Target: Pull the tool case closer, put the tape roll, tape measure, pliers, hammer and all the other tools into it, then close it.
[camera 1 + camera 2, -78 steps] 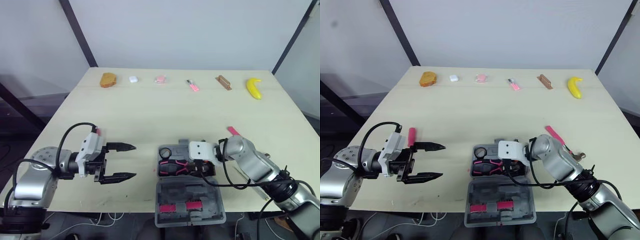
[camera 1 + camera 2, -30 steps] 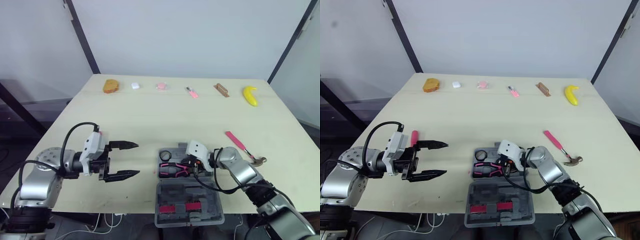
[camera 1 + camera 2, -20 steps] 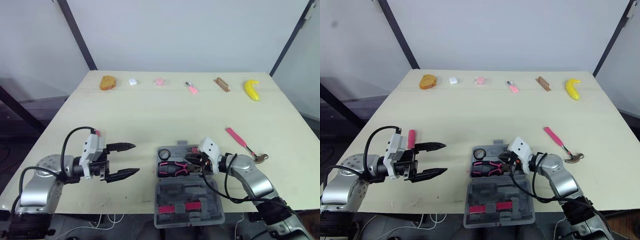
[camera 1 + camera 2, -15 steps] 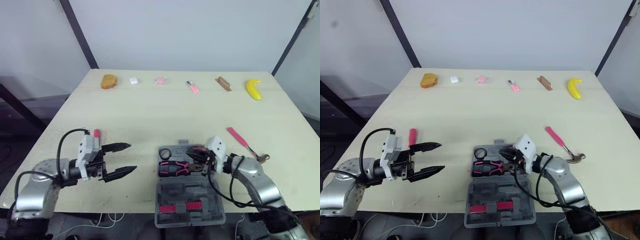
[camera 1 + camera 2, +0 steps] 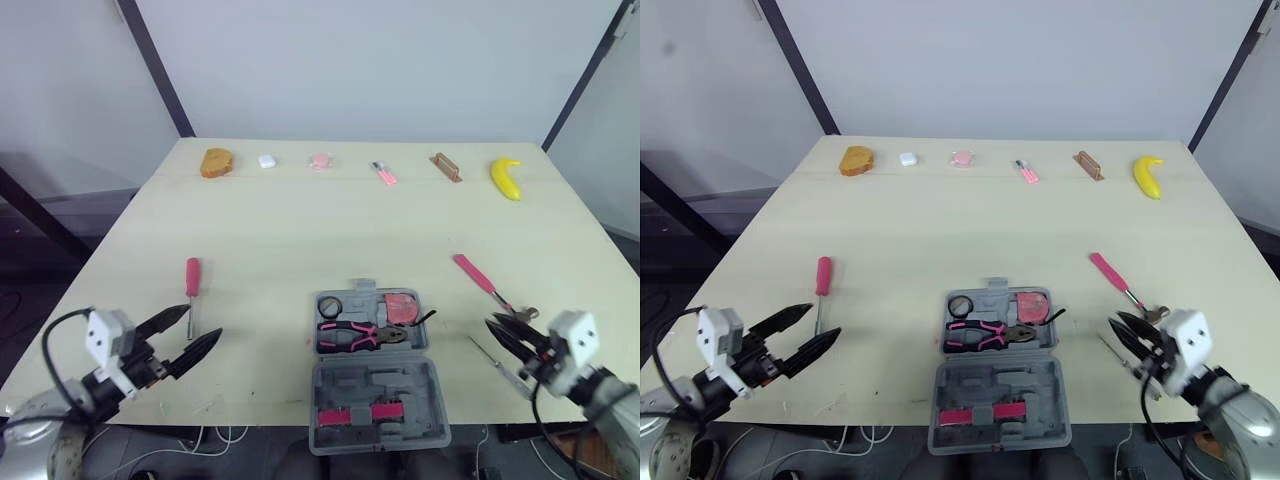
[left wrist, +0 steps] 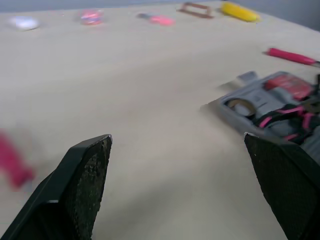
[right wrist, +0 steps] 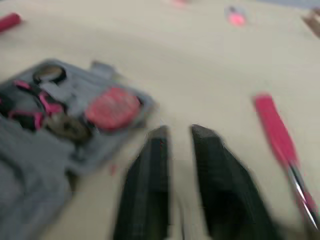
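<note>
Head camera first: the tool case (image 5: 375, 385) sits open at the near edge of the table (image 5: 300, 230), dead centre, tray half farther from the robot, and the tape roll (image 5: 331, 305), tape measure (image 5: 402, 306) and pliers (image 5: 358, 334) are lying in it. The hammer (image 5: 482, 279) is out on the table to the case's right, the screwdriver (image 5: 192, 278) well off to its left. The left gripper (image 5: 203, 322) hovers low by the screwdriver's shaft, jaws wide apart, empty; the right gripper (image 5: 494, 322) hangs just beside the hammer head, holding nothing. Over to the left wrist view: both fingers spread far apart, bare table between them, the case beyond. Right wrist view: two fingers with only a narrow gap, nothing in it, case to one side, the hammer's pink handle to the other
</note>
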Controlling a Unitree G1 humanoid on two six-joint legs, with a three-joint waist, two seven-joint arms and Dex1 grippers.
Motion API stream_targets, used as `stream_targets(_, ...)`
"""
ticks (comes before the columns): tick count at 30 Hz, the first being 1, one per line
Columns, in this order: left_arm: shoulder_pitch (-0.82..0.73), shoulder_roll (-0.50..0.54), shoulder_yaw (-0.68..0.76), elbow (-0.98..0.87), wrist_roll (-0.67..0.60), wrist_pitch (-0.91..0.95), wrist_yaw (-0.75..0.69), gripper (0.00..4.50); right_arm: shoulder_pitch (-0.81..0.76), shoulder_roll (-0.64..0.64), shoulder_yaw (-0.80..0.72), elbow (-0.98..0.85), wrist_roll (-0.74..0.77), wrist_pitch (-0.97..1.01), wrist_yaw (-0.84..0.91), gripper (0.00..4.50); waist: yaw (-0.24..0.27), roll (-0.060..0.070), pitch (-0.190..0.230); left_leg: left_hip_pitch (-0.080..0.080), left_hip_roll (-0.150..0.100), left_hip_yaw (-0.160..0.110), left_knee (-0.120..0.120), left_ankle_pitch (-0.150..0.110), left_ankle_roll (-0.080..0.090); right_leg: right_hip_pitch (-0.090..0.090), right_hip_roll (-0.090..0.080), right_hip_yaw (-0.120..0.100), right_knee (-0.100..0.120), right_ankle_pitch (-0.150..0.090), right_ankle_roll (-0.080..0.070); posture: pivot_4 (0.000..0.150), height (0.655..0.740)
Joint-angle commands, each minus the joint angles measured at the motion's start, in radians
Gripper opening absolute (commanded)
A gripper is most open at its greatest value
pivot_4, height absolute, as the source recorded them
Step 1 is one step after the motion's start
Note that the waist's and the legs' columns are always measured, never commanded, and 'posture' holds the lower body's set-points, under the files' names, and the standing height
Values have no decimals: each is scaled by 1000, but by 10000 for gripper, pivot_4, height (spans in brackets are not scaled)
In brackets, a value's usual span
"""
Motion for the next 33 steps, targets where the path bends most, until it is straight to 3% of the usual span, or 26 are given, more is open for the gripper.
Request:
stream_targets(1,48,1,63,58,13,-58,3,45000,85,1,-99,-21,54,-55,21,26695,-1,0,0,0,0,0,0,0,0,0,0,0,0,0,0,1500,7400)
stream_targets(4,73,3,90,109,17,-93,-1,45000,170,17,-162,23,86,-103,52,42329,1,-2,0,0,0,1,0,0,0,0,0,0,0,-2,-2,1500,7400)
stream_targets(5,78,6,99,126,16,-103,-4,45000,200,23,-182,43,95,-123,66,43802,3,-3,-1,0,1,1,0,0,0,0,0,0,-1,-2,-3,1500,7400)
stream_targets(13,97,25,121,206,21,-153,-33,45000,294,46,-256,136,136,-176,93,43802,2,-4,-3,0,3,2,0,0,0,0,-1,1,-1,-3,-4,1500,7400)
stream_targets(19,74,23,74,186,31,-173,-48,45000,261,11,-231,70,130,-134,55,43802,2,-4,-3,1,3,3,0,0,0,0,-1,2,-1,-3,-4,1500,7400)
stream_targets(26,44,43,-88,31,86,-159,-94,45000,137,-136,-75,-110,91,65,7,43802,2,-4,-3,1,2,3,1,0,0,0,-1,2,-1,-2,-3,1500,7400)
stream_targets(33,-40,77,-241,-5,148,-134,-116,45000,-35,-270,76,-98,40,151,53,43802,5,-4,-3,0,-1,1,1,0,0,0,0,1,-1,0,0,1500,7400)
